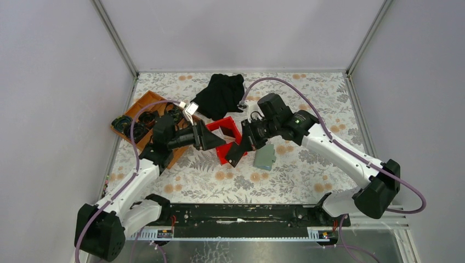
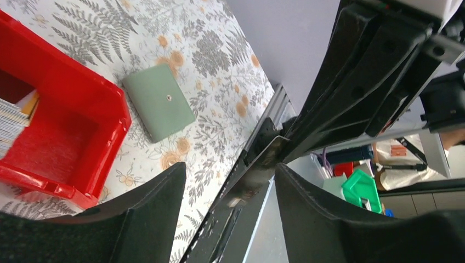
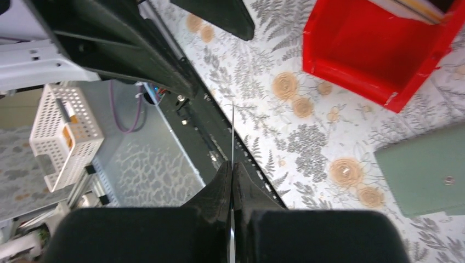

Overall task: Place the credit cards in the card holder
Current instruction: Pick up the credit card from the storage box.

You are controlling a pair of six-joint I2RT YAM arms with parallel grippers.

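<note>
The grey-green card holder (image 1: pixel 265 157) lies closed on the floral table, right of the red bin; it also shows in the left wrist view (image 2: pixel 159 101) and the right wrist view (image 3: pixel 427 175). My right gripper (image 1: pixel 236 155) (image 3: pixel 232 165) is shut on one thin credit card (image 3: pixel 232 131), seen edge-on, held above the table by the bin's front corner, left of the holder. More cards (image 2: pixel 13 118) (image 3: pixel 419 6) lie stacked in the red bin. My left gripper (image 1: pixel 218 140) (image 2: pixel 230 186) is open and empty, hovering over the bin's left side, facing the right gripper.
The red bin (image 1: pixel 220 152) (image 2: pixel 71 82) (image 3: pixel 373 66) sits at table centre. An orange compartment tray (image 1: pixel 143 104) with dark items stands at the left. A black cloth (image 1: pixel 220 93) lies behind the bin. The black rail (image 1: pixel 236 211) runs along the near edge.
</note>
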